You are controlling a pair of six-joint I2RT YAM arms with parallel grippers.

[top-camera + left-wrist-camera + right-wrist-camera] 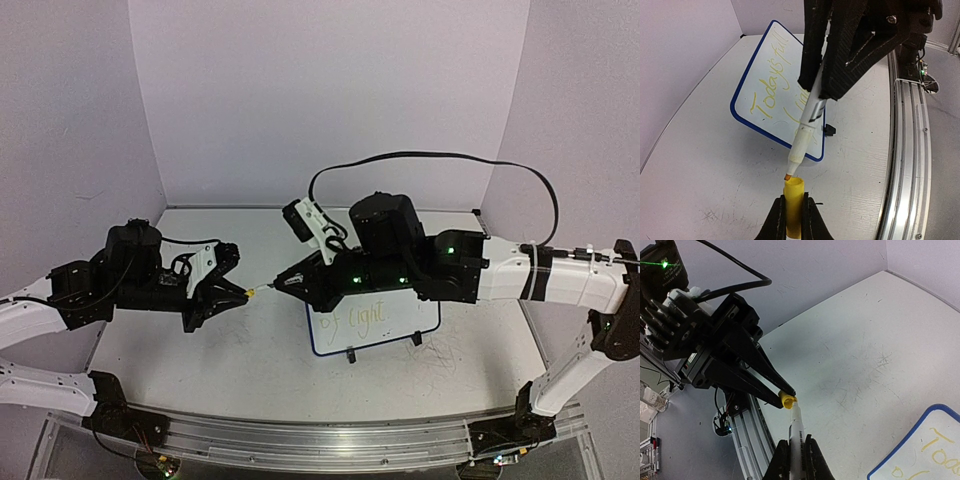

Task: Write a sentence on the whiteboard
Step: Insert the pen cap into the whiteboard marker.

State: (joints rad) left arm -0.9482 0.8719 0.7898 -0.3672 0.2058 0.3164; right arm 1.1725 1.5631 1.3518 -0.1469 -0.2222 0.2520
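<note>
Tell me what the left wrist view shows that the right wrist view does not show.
Only the left wrist view: most of the whiteboard with the sentence, "Today's full" readable, and the right claw from outside, clamped on the marker. Only the right wrist view: the left claw from outside, a green light on its arm, but just one corner of the board. Both: the marker tip at the mouth of the yellow cap, which the left claw pinches, and the scribbled table.

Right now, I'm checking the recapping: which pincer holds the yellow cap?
The left pincer, shut on the yellow cap; the right pincer grips the white marker instead.
</note>
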